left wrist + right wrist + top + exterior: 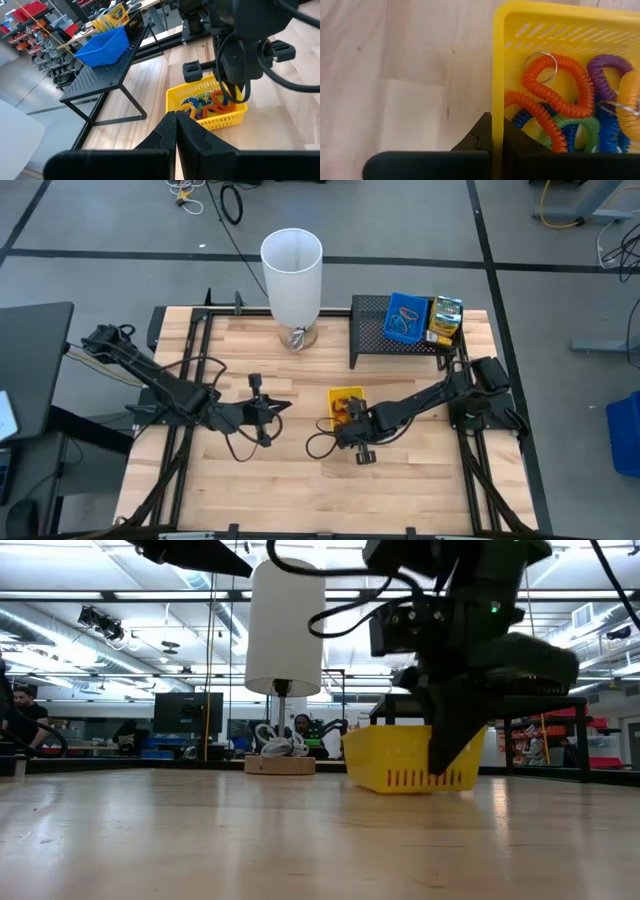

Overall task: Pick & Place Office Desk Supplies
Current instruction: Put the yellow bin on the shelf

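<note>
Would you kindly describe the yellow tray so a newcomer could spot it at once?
Start at the tall white cylinder on the wooden table. Toward the front and right of it sits the yellow tray, its wall pinched by the right gripper. Unlike the blue tray, it lies on the tabletop, not the black rack.

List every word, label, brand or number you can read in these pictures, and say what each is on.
None can be read for certain.
Printed boxes beside the blue tray on the black rack: print shows, too blurred to read.
Yellow tray, coiled loops, white cylinder: no text visible.
</note>
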You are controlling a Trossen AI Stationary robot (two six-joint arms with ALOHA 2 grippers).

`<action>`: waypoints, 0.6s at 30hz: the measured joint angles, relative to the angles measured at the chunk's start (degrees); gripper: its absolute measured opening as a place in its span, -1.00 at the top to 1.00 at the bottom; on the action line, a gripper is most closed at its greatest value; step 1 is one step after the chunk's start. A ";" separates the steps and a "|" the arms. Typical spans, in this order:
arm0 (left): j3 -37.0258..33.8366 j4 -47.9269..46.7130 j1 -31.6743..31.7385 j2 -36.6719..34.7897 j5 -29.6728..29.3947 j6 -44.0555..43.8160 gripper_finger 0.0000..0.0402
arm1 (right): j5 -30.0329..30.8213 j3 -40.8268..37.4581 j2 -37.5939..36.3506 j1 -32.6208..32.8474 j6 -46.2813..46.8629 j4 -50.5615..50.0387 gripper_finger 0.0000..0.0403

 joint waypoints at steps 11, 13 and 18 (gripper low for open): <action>0.00 0.09 -0.79 0.02 0.02 -0.33 0.97 | 15.54 12.72 -0.15 3.70 5.30 -17.52 0.99; 0.00 0.09 -0.79 0.02 0.12 -0.35 0.97 | 17.61 15.89 -0.17 3.67 5.59 -21.38 0.99; 0.00 0.09 -0.79 0.02 0.55 -0.44 0.97 | 21.37 23.91 -0.20 2.12 4.25 -32.43 0.99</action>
